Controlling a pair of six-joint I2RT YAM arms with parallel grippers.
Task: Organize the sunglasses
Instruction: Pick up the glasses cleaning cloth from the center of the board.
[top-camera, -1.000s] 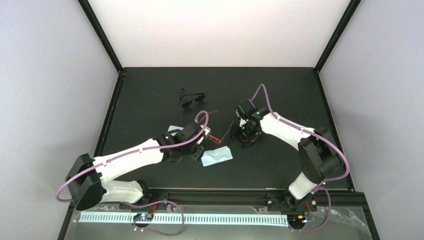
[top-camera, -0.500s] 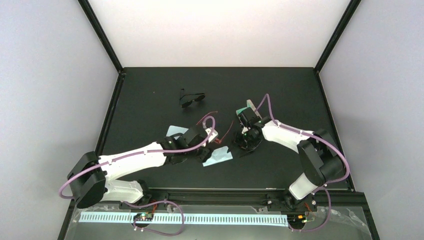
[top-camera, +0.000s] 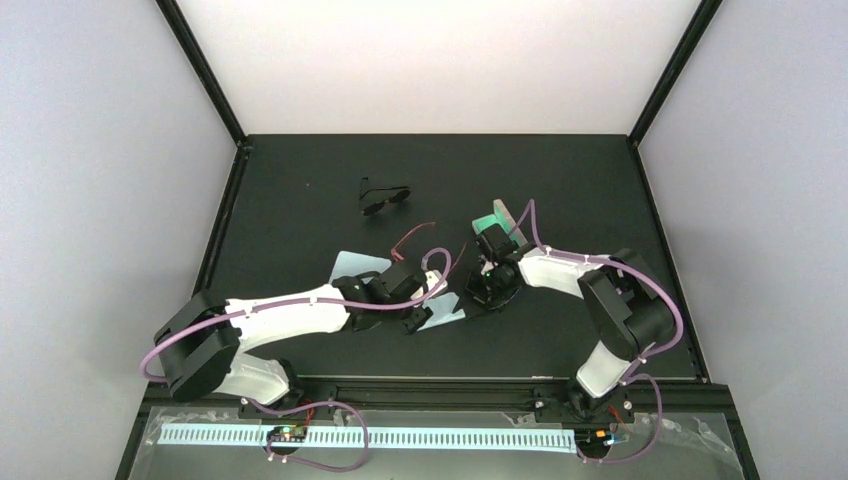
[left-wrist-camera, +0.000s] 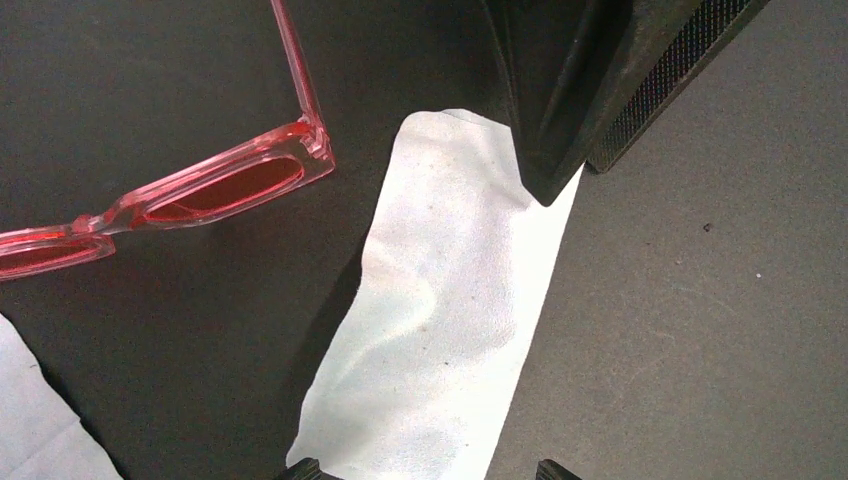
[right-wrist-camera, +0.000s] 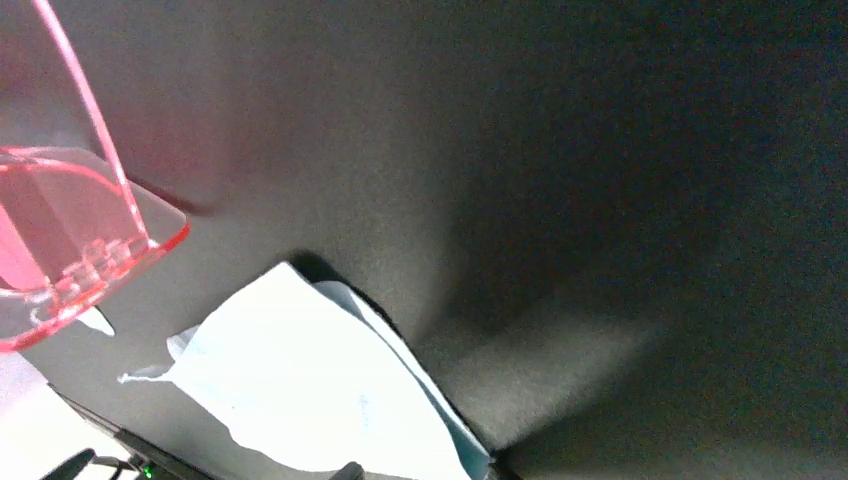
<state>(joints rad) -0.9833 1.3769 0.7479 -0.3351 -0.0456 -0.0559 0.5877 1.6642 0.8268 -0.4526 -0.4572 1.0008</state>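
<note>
Overhead and wrist views, with all positions given from the pale cloth (top-camera: 448, 310). The black tabletop (top-camera: 300, 200) fills the cell. The cloth lies in its near half, well apart from the left, right and far edges and nearer to the front edge, and I see bare dark surface on its right side.

The left arm (top-camera: 280, 315) reaches in from the cloth's left and the right arm (top-camera: 575, 275) from its right, so both wrists crowd the same patch. A second pale cloth (top-camera: 352, 264) lies to the left of the first, partly under the left arm. The black dark-lensed pair (top-camera: 383, 196) sits well beyond the cloth, toward the far edge.

The sunglasses (left-wrist-camera: 200, 190) lie just off the cloth's left long edge, with one red arm running away from it.

The left end effector (left-wrist-camera: 430, 468) hangs over the cloth's near end, released. Its two tips are spread apart with only cloth between them, and the sunglasses are ahead and to the left, outside its span. The right end effector (top-camera: 490, 290) comes down at the cloth's far right corner, its dark tip at the cloth's edge. I cannot tell whether it is released or clenched.
</note>
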